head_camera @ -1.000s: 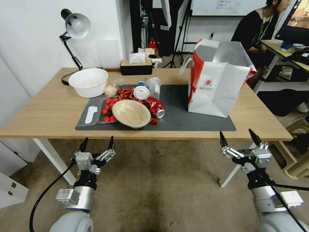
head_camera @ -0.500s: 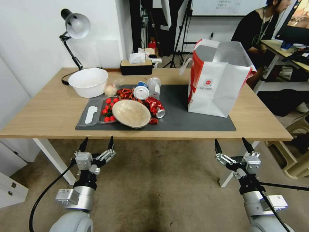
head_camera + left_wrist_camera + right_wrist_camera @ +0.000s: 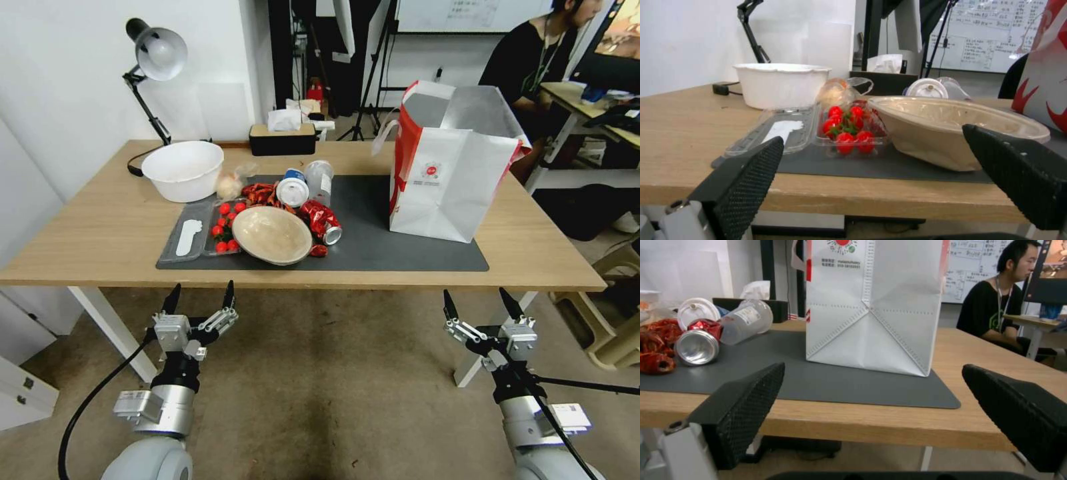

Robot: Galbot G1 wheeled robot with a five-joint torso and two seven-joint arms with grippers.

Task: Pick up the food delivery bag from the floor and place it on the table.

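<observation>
Since the food delivery bag (image 3: 451, 179) already stands upright on the dark mat (image 3: 373, 233) at the table's (image 3: 100, 233) right end, I hold both the left gripper (image 3: 199, 301) and right gripper (image 3: 477, 308) empty, fingers spread, low before the table's near edge, clear of it.

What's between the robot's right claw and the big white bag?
Only bare dark mat and the table edge lie between the open right gripper and the bag, as the right wrist view shows.
</observation>
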